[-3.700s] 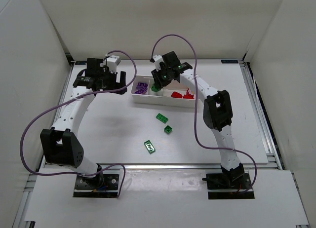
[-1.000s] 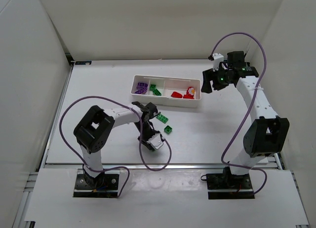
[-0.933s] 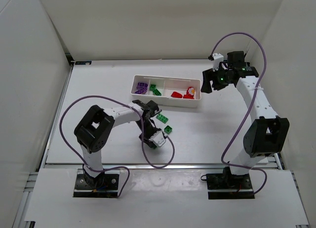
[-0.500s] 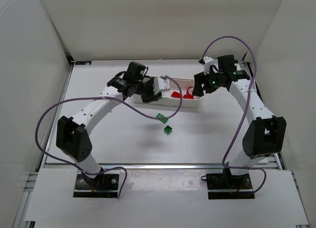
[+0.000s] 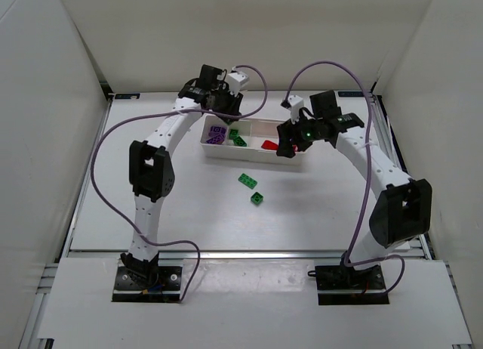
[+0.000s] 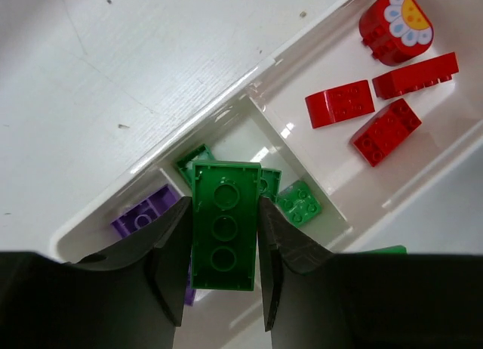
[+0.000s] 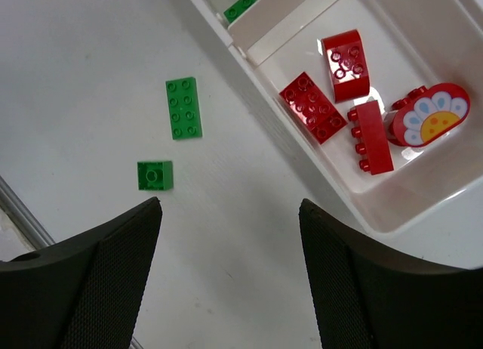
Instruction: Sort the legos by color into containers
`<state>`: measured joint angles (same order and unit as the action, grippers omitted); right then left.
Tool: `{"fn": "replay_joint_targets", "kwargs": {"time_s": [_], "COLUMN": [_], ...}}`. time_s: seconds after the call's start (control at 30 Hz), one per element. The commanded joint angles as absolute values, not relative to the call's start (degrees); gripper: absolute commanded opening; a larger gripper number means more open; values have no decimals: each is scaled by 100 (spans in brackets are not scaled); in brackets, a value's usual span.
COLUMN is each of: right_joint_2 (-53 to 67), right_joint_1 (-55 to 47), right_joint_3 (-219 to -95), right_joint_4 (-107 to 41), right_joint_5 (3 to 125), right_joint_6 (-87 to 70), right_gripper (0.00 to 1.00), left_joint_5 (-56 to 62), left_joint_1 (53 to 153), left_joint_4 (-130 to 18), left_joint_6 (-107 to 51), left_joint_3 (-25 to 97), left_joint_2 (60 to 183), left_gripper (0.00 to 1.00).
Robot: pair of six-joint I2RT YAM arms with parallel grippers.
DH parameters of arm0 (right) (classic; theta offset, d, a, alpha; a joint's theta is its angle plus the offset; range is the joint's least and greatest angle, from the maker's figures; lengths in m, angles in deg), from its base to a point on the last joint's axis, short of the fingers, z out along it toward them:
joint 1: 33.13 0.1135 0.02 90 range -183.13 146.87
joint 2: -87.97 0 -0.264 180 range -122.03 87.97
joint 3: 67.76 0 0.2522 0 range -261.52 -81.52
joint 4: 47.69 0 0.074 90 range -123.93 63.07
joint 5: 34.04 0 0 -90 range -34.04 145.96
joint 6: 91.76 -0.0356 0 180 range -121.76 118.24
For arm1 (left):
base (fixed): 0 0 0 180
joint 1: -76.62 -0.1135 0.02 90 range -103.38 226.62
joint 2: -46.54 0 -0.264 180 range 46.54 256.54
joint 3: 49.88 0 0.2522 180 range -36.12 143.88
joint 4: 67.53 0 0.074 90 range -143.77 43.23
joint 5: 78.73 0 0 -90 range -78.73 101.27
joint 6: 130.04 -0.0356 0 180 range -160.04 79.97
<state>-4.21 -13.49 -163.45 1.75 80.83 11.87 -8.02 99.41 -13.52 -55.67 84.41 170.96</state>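
Observation:
My left gripper (image 6: 224, 213) is shut on a green lego (image 6: 224, 236) and hangs above the white tray (image 6: 198, 119), over the wall between its purple and green compartments. In the top view the left gripper (image 5: 225, 107) sits at the tray's (image 5: 253, 157) back left. Purple legos (image 5: 216, 134) fill the left compartment, green legos (image 5: 238, 136) the middle and red legos (image 5: 270, 145) the right. My right gripper (image 7: 229, 213) is open and empty over the tray's (image 7: 343, 190) red end. It shows in the top view too, right gripper (image 5: 287, 143).
Two loose green legos lie on the table in front of the tray: a long one (image 5: 247, 180) (image 7: 183, 107) and a small square one (image 5: 258, 198) (image 7: 155, 174). A red flower-printed piece (image 7: 429, 116) rests among the red legos. White walls enclose the table.
My left arm has swung from the table's front up to the tray's back left, carrying the green lego. The right gripper has moved left and down to the tray's red end.

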Motion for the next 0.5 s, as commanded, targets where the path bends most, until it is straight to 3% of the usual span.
{"fn": "replay_joint_targets", "kwargs": {"time_s": [0.0,0.23,0.27,0.3,0.4,0.47], "right_joint_2": [-1,289,307,307,280,246], "right_joint_1": [-1318,-1283,-1283,-1257,-1239,-1230], "right_joint_3": [-16133,-15896,-15878,-15869,-15860,-15851], "right_joint_4": [184,369,378,404,431,413], "right_joint_5": [8128,7996,8004,7978,7952,7943], "right_joint_6": [1564,1942,2003,2012,2100,2126], "right_gripper": [77,79,80,80,81,82], "left_joint_5": [-1140,-1326,-1291,-1160,-1062,-1027], "left_joint_1": [9939,9974,9974,9974,9956,9956], "left_joint_4": [-764,-446,-438,-438,-341,-341], "left_joint_6": [-5068,-4865,-4874,-4882,-4909,-4970], "left_joint_3": [9201,10072,10107,10143,10231,10222], "left_joint_2": [17448,18241,18303,18321,18418,18409], "left_gripper": [10,13,19,33,58,67]}}
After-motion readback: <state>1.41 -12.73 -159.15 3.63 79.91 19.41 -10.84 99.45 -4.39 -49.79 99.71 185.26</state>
